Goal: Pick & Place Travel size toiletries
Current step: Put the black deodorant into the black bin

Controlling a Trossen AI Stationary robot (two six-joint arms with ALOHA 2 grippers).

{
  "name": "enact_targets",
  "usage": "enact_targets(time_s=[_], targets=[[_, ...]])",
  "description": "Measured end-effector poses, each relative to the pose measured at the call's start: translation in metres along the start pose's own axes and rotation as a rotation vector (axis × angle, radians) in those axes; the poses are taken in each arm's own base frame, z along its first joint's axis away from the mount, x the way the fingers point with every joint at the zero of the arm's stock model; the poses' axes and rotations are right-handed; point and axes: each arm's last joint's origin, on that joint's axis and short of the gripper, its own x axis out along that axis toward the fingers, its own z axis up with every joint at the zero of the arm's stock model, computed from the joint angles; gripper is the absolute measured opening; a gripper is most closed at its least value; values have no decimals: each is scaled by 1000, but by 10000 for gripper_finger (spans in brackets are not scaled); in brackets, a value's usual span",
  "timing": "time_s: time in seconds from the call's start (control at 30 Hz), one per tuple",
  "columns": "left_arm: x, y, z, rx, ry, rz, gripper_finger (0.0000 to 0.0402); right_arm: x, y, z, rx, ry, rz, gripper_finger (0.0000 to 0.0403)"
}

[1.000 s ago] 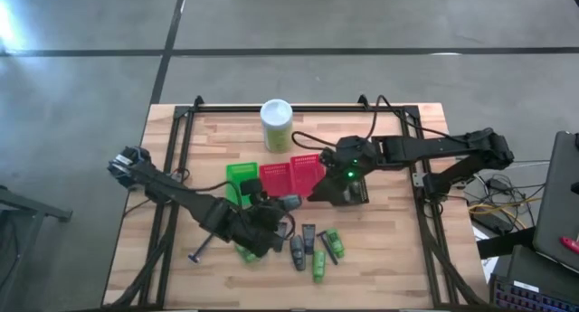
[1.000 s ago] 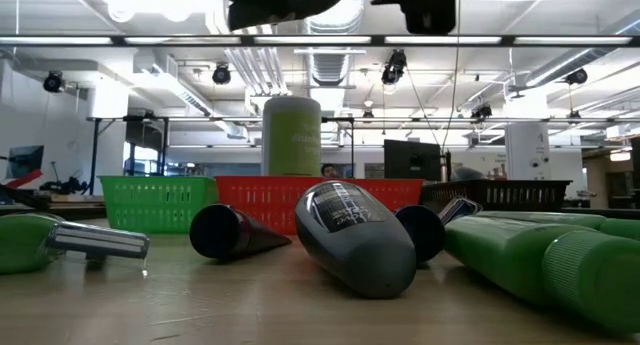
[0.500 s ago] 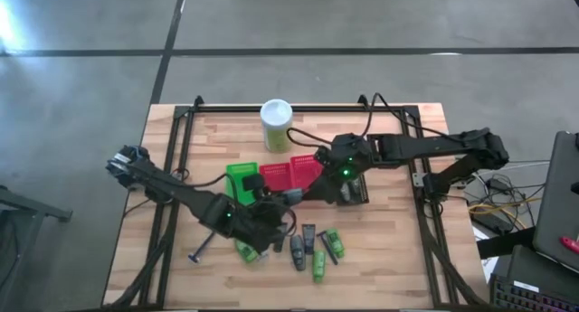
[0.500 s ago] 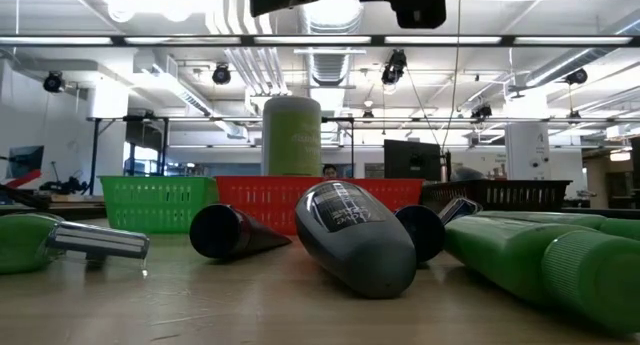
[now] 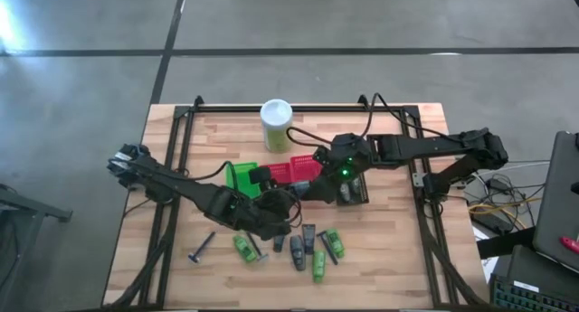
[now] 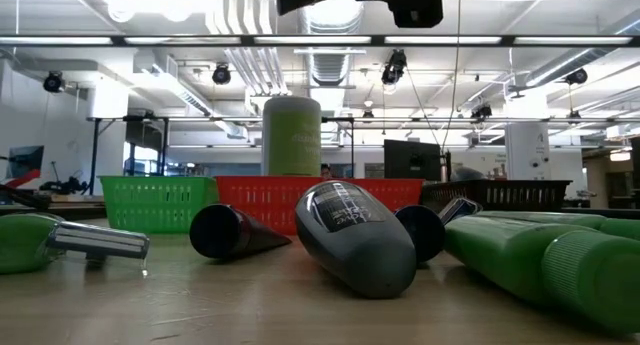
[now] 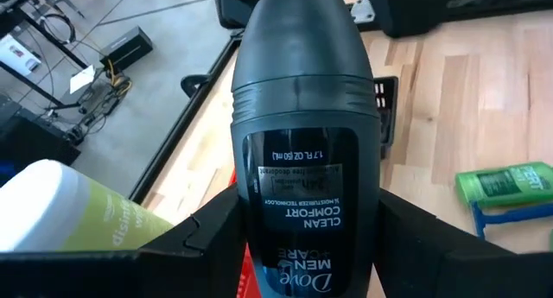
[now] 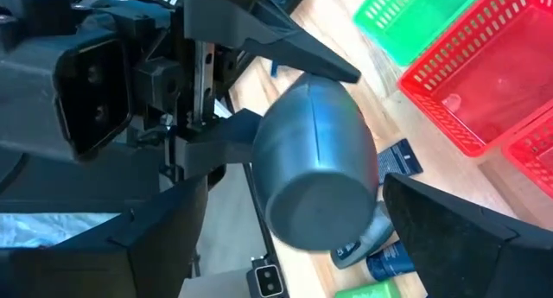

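The grey bottle is off the table, held in the air just in front of the red basket, on the side where the loose toiletries lie. The left gripper is clamped on it, one finger pressing each flank at the label. Its long axis runs straight out of that grip, roughly along the red basket's front edge, with the free rounded end aimed at the right gripper. That gripper faces the bottle end-on from the red basket's other end. Its fingers are spread wide, one to either side of the bottle's line, not touching it. So this looks like a handover: the bottle lies dead ahead between the right fingers, and the right arm is the nearer free one. The next move would need a straight advance along the bottle's axis, closing on the free half and clear of the left fingers. Room is tight: the red basket's rim is well below, the green basket and the dark basket flank it, but both wrists crowd one spot. Open table lies in front, past the loose toiletries.
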Motion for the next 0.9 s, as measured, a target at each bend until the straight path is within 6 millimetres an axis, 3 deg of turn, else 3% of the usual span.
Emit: enact_targets(time_s=[0.9], targets=[[1,-1,3,34,-21,-10,204,9,-4,3,71,-1,6,259]])
